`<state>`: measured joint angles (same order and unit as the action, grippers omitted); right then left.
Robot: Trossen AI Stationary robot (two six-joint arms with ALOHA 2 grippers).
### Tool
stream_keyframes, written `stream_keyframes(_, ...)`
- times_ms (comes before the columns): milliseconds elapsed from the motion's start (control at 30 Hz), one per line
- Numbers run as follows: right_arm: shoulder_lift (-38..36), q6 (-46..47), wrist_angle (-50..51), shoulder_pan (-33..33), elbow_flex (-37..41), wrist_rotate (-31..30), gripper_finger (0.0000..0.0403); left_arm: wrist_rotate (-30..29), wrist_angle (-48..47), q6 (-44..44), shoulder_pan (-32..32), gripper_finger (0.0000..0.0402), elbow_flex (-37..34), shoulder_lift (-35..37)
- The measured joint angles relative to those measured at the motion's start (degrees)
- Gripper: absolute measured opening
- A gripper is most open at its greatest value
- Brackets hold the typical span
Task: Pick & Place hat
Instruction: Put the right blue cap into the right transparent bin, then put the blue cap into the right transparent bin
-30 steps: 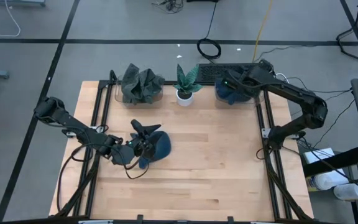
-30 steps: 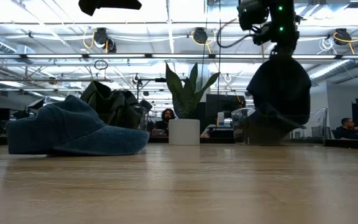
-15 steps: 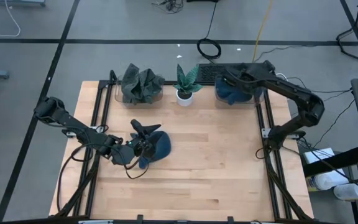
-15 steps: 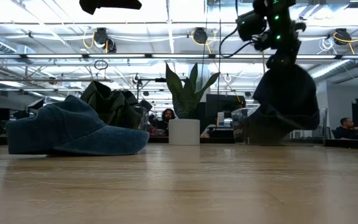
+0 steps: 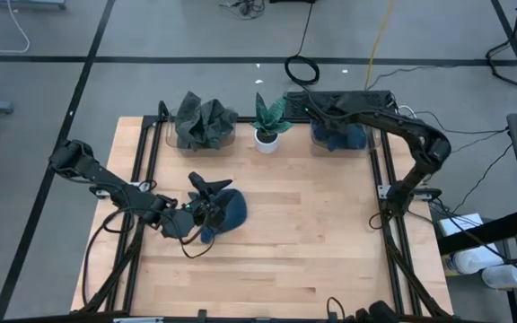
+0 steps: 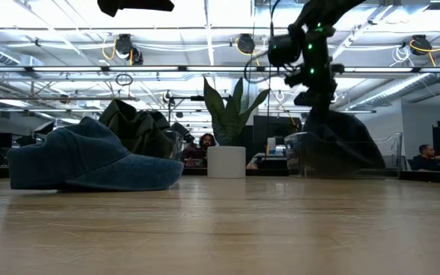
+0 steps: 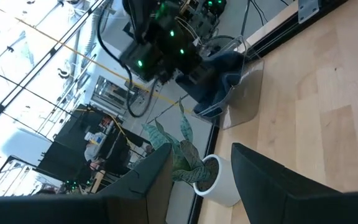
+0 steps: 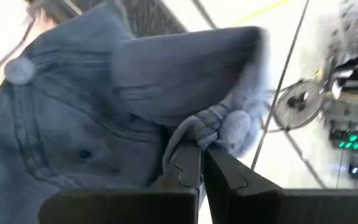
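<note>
Right gripper (image 8: 199,163) clamped on fabric fold of blue hat (image 5: 337,136), upper right of high view, in clear bin (image 5: 367,142). Soft, light, floppy; judged best pinched at brim or seam. Left gripper (image 5: 206,212) part-open, frame centre-left, beside second hat (image 5: 229,208).

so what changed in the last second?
The right gripper, shut on a blue hat, swung left along the table's far edge and lowered the hat into the clear bin. Unchanged: the left gripper by the other hat mid-table, the plant, and the dark hats.
</note>
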<state>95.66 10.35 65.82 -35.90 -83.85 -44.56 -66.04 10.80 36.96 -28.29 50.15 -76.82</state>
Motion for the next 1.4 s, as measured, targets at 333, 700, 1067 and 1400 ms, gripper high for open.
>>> stream_keyframes(333, 4.08, -1.68, -9.92, -3.07, 7.96, 8.8, 0.0, 0.0, -0.28, -1.12, 0.0, 0.0168, 0.0, 0.0)
stream_keyframes(700, 3.97, -2.93, -17.86, -5.36, 12.22, 20.88, 0.0, 0.02, -0.28, -1.28, 0.0, 0.0168, 0.0, 0.0)
stream_keyframes(1067, -0.74, -3.63, -17.58, -5.24, 12.37, 20.82, 0.0043, 0.04, -0.28, -1.25, 0.0, 0.0168, 0.0, 0.0)
stream_keyframes(1400, -10.31, -3.74, -16.92, -4.4, 12.35, 25.25, 0.0198, 0.09, -0.25, -1.25, 0.0, 0.0168, 0.0, 0.0)
